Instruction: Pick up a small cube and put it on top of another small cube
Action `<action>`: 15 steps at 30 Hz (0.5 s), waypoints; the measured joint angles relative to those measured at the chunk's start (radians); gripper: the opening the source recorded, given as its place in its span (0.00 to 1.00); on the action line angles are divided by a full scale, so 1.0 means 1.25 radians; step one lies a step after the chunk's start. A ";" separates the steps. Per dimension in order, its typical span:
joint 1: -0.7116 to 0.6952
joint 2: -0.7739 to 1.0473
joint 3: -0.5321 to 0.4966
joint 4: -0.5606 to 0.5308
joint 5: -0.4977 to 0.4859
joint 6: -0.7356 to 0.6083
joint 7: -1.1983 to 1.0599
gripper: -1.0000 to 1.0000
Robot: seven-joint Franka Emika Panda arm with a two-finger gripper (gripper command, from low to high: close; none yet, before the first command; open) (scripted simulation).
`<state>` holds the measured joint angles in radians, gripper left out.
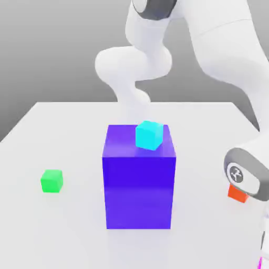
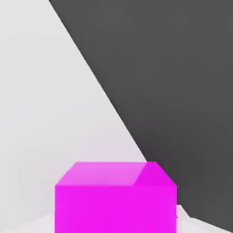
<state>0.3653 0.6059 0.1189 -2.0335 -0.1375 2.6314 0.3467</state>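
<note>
Pinching the pink cube (image 2: 114,210) between its fingers, the gripper (image 2: 116,224) has what looks like the right cube for the task. Taking the big blue block (image 1: 138,192) as the landmark, the pink cube is well off to the exterior view's right of it and nearer that camera, with just a sliver showing there. The hand view shows a slanting boundary beside the cube, probably the table's edge, so a slip during the lift could send the cube off the table.

The arm (image 1: 223,42) reaches round to the block's right in the exterior view. The red cube (image 1: 238,193), on that same side of the block, is partly covered by the arm, and a low sideways swing could knock it. Lifting well up before travelling would lessen that risk.

Which cube should be the base is not settled by the task. The cyan cube (image 1: 149,135) seems to sit on top of the block, toward its right edge in the exterior view; stacking there would need much more height, and a nudge might tip the cyan cube over the side. The green cube (image 1: 52,181) stands to the block's left, so a straight, low path to it could ram the block. Wherever the pink cube goes, letting go off-centre, or while it is tilted, could make it topple.
</note>
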 joint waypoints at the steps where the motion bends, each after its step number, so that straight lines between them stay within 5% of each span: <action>1: -0.003 -0.024 0.004 -0.006 0.005 -0.018 -0.003 0.00; 4: -0.015 -0.100 0.014 -0.012 0.015 -0.052 -0.023 0.00; 15: -0.199 -0.346 -0.182 -0.256 -0.018 -0.025 -0.040 0.00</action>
<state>0.1161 0.1740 -0.1082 -2.3530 -0.1597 2.5997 0.2971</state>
